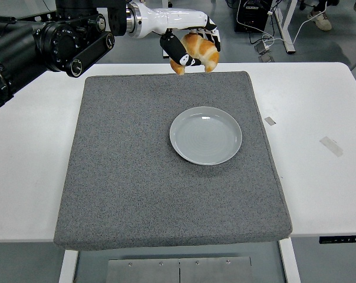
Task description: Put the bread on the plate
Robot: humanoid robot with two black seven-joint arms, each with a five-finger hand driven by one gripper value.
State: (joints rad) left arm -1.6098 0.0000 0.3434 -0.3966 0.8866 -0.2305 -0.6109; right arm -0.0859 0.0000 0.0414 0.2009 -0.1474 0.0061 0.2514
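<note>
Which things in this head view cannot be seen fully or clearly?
- Golden crescent bread roll: partly covered by the left hand gripping it.
- Left hand: the fingers behind the roll are hidden.
- Right arm: outside the head view.
- Two small tape-like scraps on the white table: too small to identify.
- Round grey plate: fully visible, holds nothing.

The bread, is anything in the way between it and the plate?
No, nothing visible. The left hand holds the bread up over the grey mat's far edge, and only bare mat lies between it and the empty plate.
</note>
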